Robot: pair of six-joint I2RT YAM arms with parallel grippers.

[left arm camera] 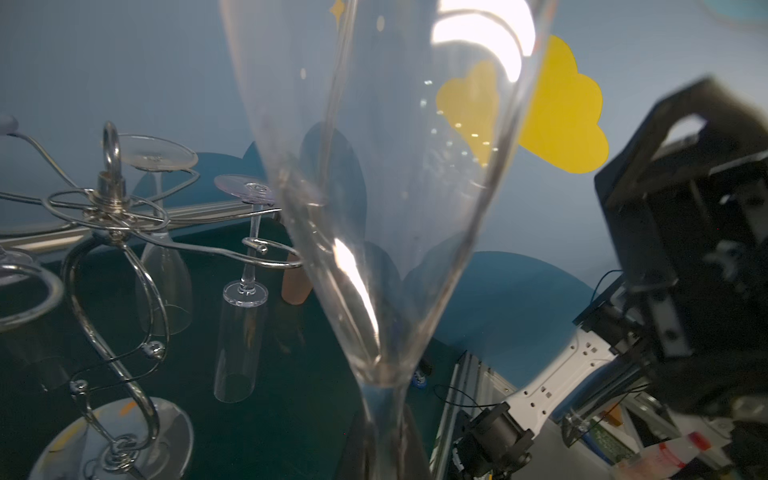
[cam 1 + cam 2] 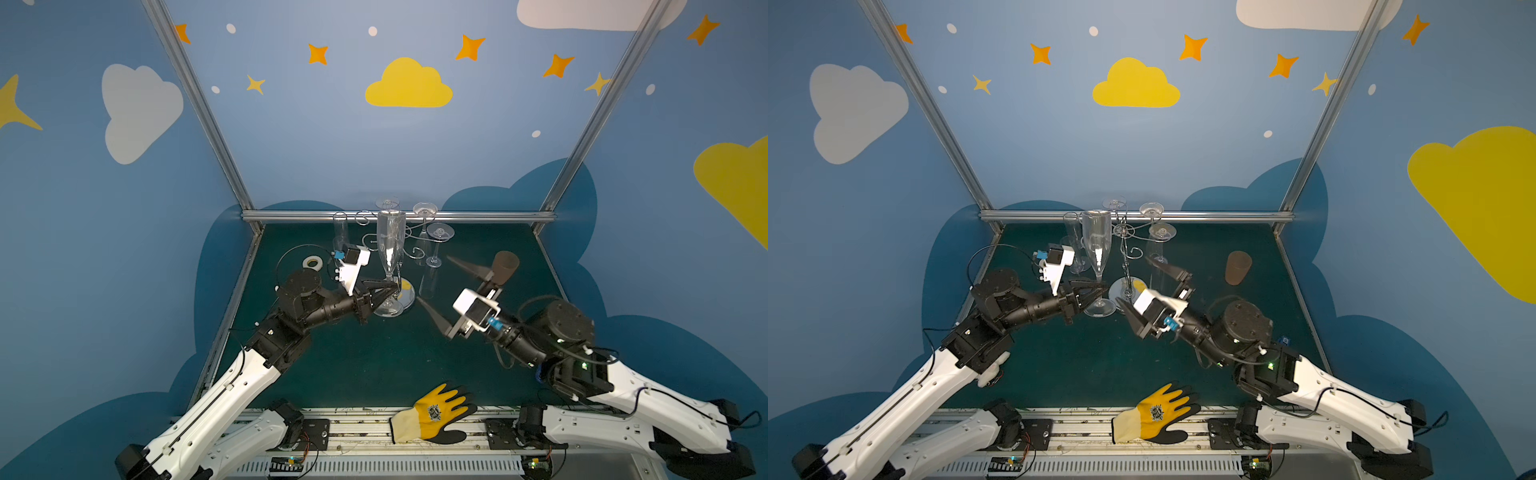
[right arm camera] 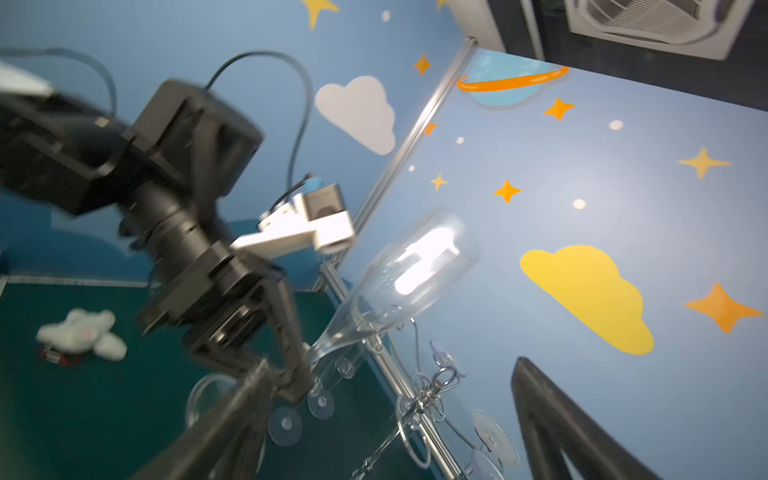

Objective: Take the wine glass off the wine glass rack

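One glass (image 2: 390,245) off rack (image 1: 109,208), upright, clamped at stem in left pincer (image 2: 388,287), foot low beside rack base. Right pincer (image 2: 432,277) spread wide, empty, close by. Likely not nearly done: handover to right pincer next. More glasses (image 1: 241,332) hanging on rack arms.

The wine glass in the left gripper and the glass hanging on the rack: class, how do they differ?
The held wine glass stands upright, rim up; the hanging glass is upside down, foot on top. The held wine glass is clamped at its stem by the left gripper; the hanging glass hangs from an arm of the wine glass rack. Both are clear, stemmed and empty.
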